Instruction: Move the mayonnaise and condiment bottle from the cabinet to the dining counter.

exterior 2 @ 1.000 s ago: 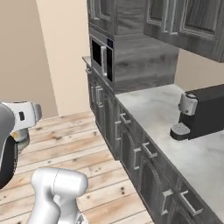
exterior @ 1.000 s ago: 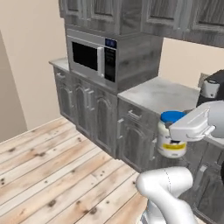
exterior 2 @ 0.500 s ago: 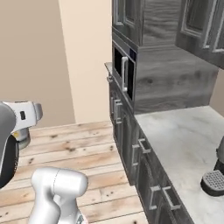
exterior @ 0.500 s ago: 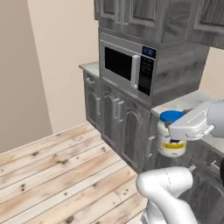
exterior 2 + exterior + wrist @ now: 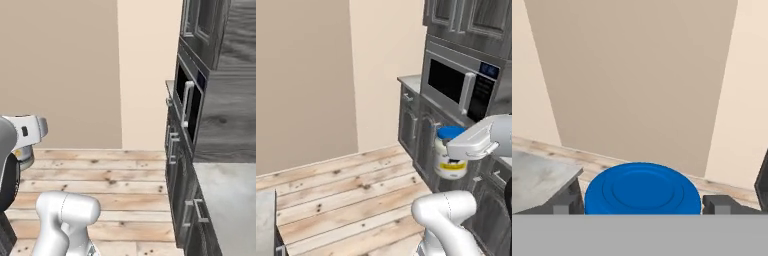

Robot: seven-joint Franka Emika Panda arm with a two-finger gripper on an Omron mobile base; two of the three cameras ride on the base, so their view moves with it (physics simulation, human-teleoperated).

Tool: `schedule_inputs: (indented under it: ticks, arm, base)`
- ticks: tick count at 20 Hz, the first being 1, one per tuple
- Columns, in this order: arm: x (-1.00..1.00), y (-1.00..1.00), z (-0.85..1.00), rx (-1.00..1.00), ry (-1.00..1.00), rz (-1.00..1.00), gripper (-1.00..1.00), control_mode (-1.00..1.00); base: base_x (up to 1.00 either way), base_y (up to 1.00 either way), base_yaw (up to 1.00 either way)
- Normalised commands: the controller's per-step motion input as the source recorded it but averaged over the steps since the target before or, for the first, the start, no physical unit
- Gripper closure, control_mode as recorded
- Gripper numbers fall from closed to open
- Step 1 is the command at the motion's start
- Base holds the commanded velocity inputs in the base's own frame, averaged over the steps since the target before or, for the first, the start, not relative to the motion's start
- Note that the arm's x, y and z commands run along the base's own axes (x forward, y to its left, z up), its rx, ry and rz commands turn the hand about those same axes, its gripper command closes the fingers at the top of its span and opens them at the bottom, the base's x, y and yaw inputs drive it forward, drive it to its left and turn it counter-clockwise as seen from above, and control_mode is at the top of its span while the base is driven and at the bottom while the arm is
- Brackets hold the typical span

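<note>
Gripper (image 5: pixel 641 204) clamped wide around the mayonnaise (image 5: pixel 449 159), dark fingertips (image 5: pixel 568 200) pressed to either side of the blue lid at bottom centre of the hand view. Jar held upright, long axis vertical, at centre right of the left base view, hanging under the white hand, just in front of the lower cabinets and below the microwave (image 5: pixel 465 86). Same jar partly hidden behind the hand at the left edge of the right base view (image 5: pixel 23 155). Pale marble corner, likely the dining counter (image 5: pixel 537 180), at lower left of the hand view, lower than and left of the jar; also at bottom left of the left base view. Judged: carrying toward that counter, jar yet to be set down.
</note>
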Motion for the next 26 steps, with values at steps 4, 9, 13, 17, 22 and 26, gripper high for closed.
schedule_inputs:
  ticks: [4, 9, 13, 17, 22, 26]
  arm:
    - [0.0, 0.0, 0.0, 0.0, 0.0, 0.0, 1.0, 1.0]
    - [0.0, 0.0, 0.0, 0.0, 0.0, 0.0, 1.0, 1.0]
    - [0.0, 0.0, 0.0, 0.0, 0.0, 0.0, 1.0, 1.0]
    - [0.0, 0.0, 0.0, 0.0, 0.0, 0.0, 1.0, 1.0]
    - [0.0, 0.0, 0.0, 0.0, 0.0, 0.0, 1.0, 1.0]
    - [0.0, 0.0, 0.0, 0.0, 0.0, 0.0, 1.0, 1.0]
  base:
    - [0.63, 0.12, 0.44]
    - [0.66, 0.11, 0.43]
    - [0.7, 0.07, 0.44]
    - [0.69, 0.09, 0.43]
    - [0.66, 0.08, 0.44]
    - [0.69, 0.07, 0.44]
